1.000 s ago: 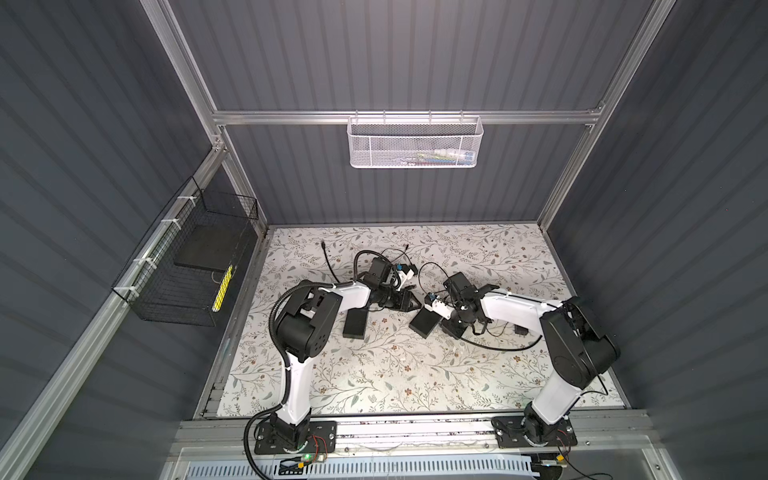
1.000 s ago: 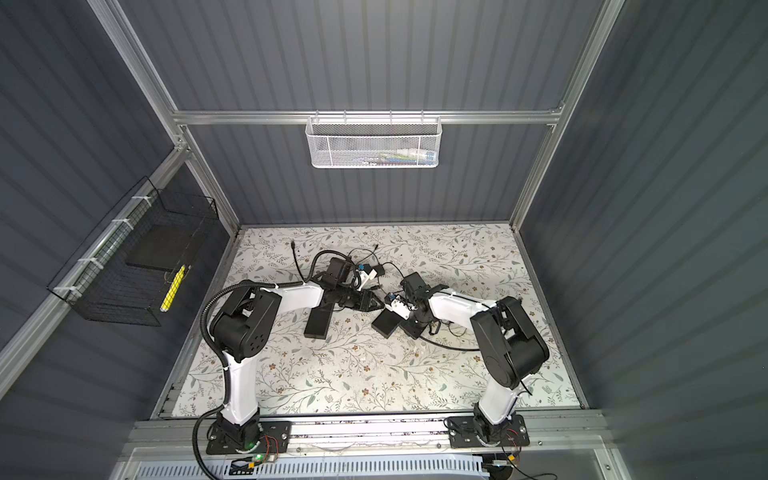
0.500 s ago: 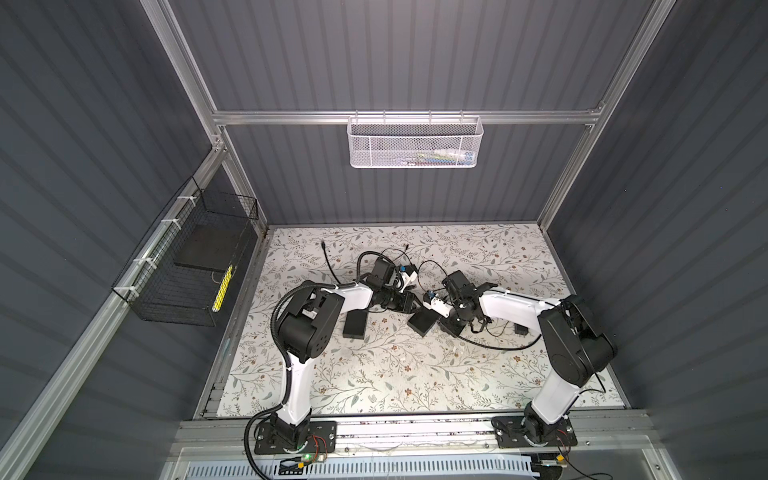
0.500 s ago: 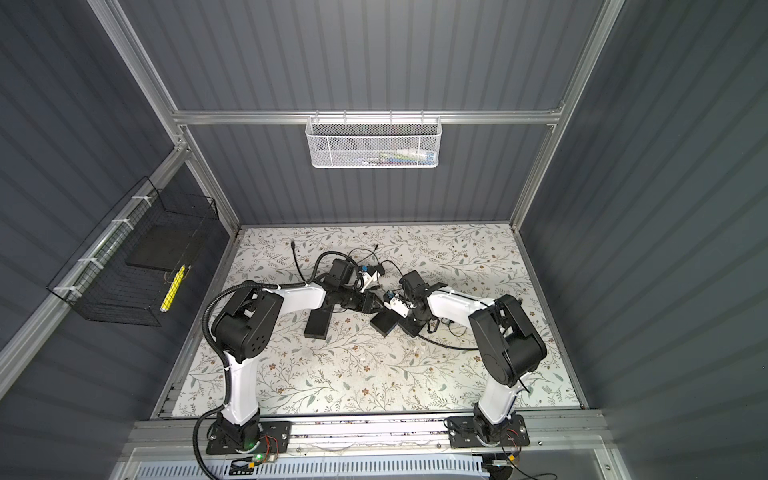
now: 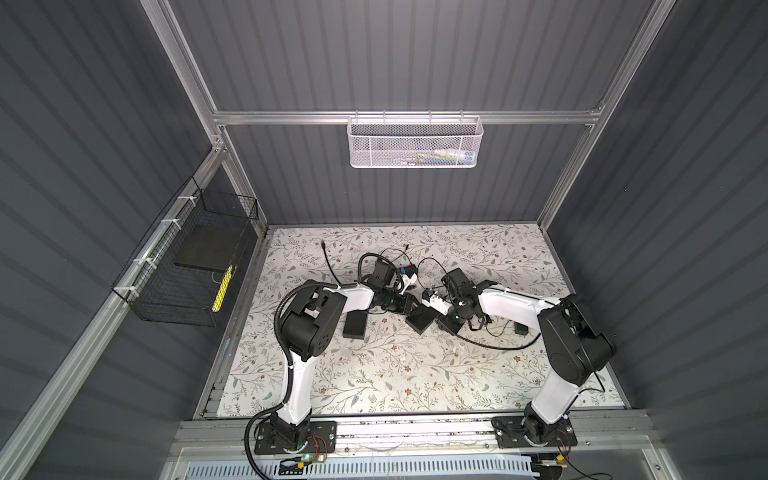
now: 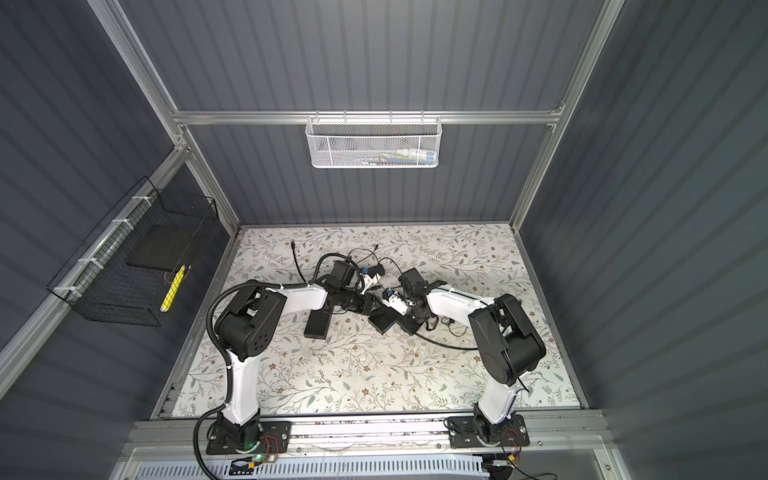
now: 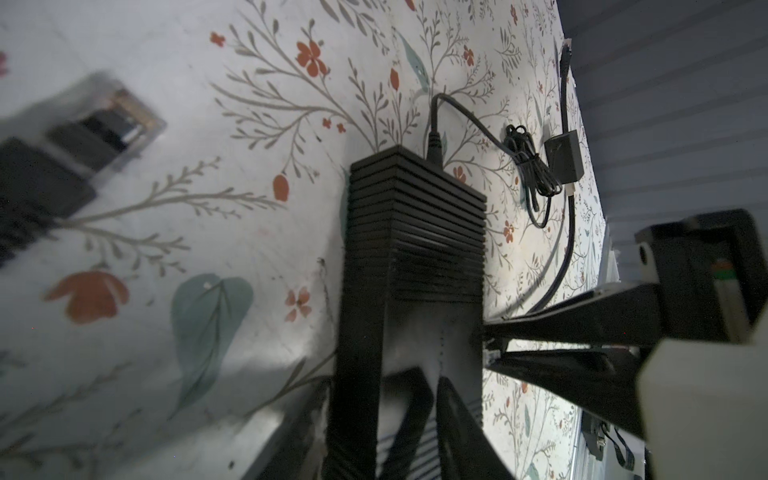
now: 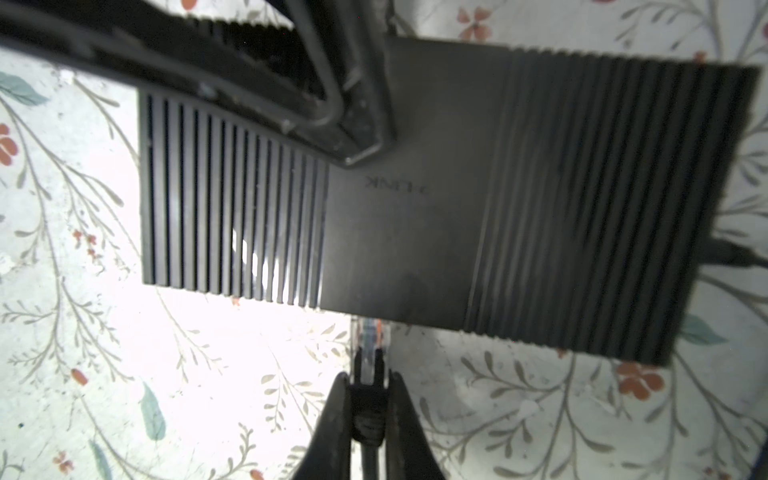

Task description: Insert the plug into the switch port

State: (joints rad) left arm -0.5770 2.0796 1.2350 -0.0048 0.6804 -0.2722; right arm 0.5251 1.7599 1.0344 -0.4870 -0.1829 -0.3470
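The left gripper (image 5: 412, 310) lies low over the surface (image 5: 374, 374). Its dark fingers (image 7: 409, 415) rest on the ribbed top of the switch (image 7: 436, 232), at the end nearest it. A wide gap shows between those fingers, but blur hides whether they clamp the case or only press on it. The switch is a flat black box lying on the surface. From this gripper its long axis runs straight away, and a thin power lead (image 7: 434, 120) leaves the far short end. Beyond that end lie a coiled cord (image 7: 525, 170) and a small black adapter (image 7: 561, 160).

Seen from the right wrist, the switch (image 8: 415, 241) lies crosswise ahead of the right gripper (image 8: 368, 380). This gripper is pinched narrow on the plug (image 8: 367, 349), gripping its black boot with the clear head sticking out past the fingertips. The plug's long axis runs in line with the gripper and square to the switch's long side, head toward the switch. The tip meets the near long side about midway along. The port face is hidden under the top edge, so I cannot tell whether the plug is seated. Its cable (image 8: 368, 461) trails back between the fingers.
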